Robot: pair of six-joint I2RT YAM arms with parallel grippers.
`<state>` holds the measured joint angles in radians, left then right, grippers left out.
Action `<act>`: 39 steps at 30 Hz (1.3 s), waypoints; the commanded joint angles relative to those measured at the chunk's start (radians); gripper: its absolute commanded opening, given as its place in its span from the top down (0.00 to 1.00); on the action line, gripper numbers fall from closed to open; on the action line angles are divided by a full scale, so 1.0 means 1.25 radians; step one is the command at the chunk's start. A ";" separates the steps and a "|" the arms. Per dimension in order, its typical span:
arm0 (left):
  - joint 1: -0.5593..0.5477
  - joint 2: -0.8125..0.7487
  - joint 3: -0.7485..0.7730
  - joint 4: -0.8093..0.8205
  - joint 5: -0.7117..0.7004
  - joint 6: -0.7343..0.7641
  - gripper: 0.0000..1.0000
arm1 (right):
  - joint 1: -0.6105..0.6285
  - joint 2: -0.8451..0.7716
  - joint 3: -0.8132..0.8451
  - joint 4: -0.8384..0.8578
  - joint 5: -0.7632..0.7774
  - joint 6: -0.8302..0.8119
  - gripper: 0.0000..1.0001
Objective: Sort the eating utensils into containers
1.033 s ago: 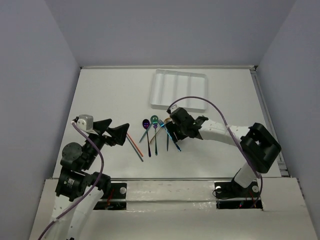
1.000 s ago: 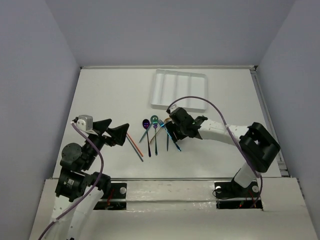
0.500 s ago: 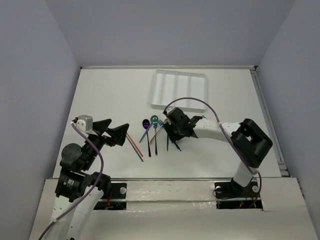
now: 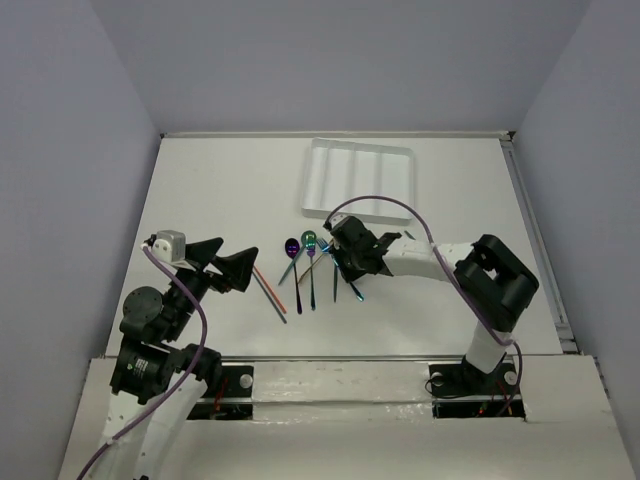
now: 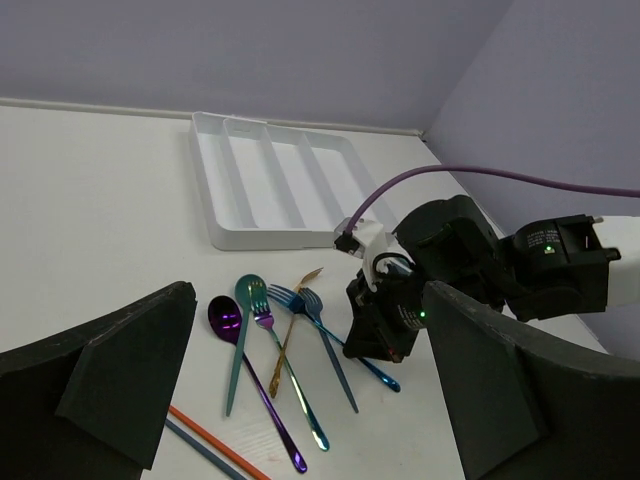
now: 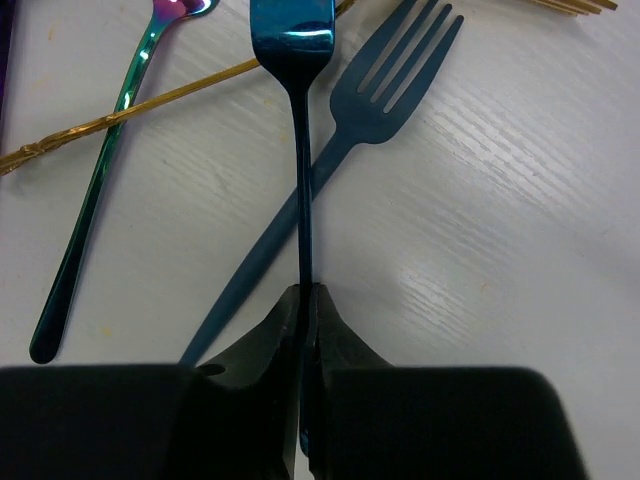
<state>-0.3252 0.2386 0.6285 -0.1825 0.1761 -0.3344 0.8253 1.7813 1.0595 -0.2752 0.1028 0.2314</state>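
The eating utensils lie in a loose bunch mid-table. My right gripper (image 6: 308, 290) is shut on the thin handle of a shiny blue fork (image 6: 292, 25), which crosses a matte dark blue fork (image 6: 400, 70). In the top view that gripper (image 4: 345, 264) sits at the bunch's right side. A purple spoon (image 5: 225, 315), a teal spoon (image 5: 248, 290), an iridescent fork (image 5: 290, 385) and a gold fork (image 5: 290, 325) lie left of it. Orange and teal chopsticks (image 4: 270, 290) lie nearest my left gripper (image 4: 228, 262), which hangs open and empty. The white tray of containers (image 4: 360, 178) stands behind, nothing visible in it.
A purple cable (image 4: 385, 203) loops over the right arm, just in front of the tray. The table's raised right edge (image 4: 530, 240) runs alongside the right arm's elbow (image 4: 497, 280). Bare white tabletop (image 4: 220, 190) stretches left of the tray.
My right gripper has edged left onto the blue fork's handle and gone from open to shut on it. The right elbow swung left. The left arm has not moved.
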 commanded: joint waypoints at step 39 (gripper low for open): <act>0.002 0.003 -0.013 0.045 0.022 0.009 0.01 | -0.410 0.169 0.401 0.085 0.064 0.021 1.00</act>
<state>-0.3252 0.2386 0.6277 -0.1787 0.1837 -0.3340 0.3302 1.9041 1.4666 -0.1989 0.1898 0.2539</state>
